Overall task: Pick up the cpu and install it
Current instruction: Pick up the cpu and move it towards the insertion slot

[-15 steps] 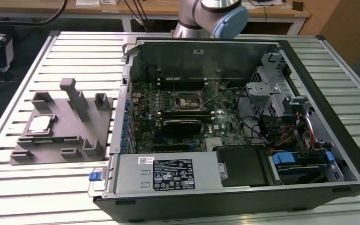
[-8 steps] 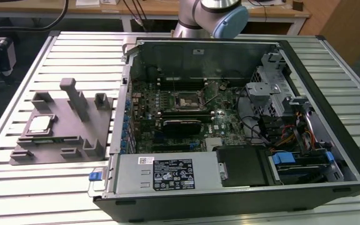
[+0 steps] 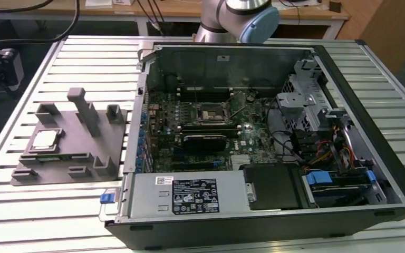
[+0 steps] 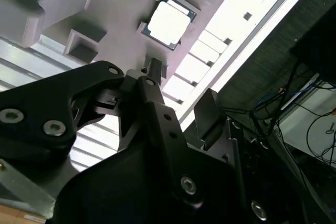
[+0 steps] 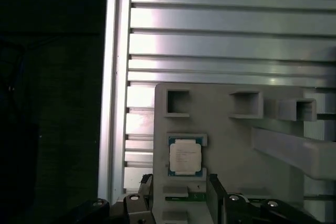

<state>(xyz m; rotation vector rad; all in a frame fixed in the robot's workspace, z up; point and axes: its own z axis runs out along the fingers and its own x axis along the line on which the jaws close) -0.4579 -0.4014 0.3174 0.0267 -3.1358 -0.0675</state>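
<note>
In both wrist views the hand [image 4: 181, 88] [image 5: 180, 183] is closest to the lens. Its 2 dark fingers [image 4: 210, 113] are part open, with nothing gripped between them. It hangs over the desk with the fingertips aimed down at the grey fixture [image 4: 121, 3] and is clear of everything below.

Past the fingertips lies the cpu [image 4: 169, 23] [image 5: 185, 157], in line with the gap between them. It rests flat in a shallow square recess of the fixture [image 5: 231, 145], pale silver top up, apart from the hand. Upright posts and open square pockets stand around that recess.

In the exterior view the cpu [image 3: 46, 139] sits in the fixture [image 3: 83, 142] on the slatted metal desk [image 3: 19, 211], near the desk's edge at the exterior view's left.

Just beside the fixture, toward the exterior view's right, an open computer case [image 3: 371, 158] lies on its side. Its power supply [image 3: 188, 195] is at the desk's near edge. Further in, the motherboard [image 3: 188, 113] is bare, and its dark square socket [image 3: 210, 113] sits near the middle of the board.

At the desk's far edge, behind the case, a joint of the arm [image 3: 241, 18] rises, silver with a pale blue cap.
</note>
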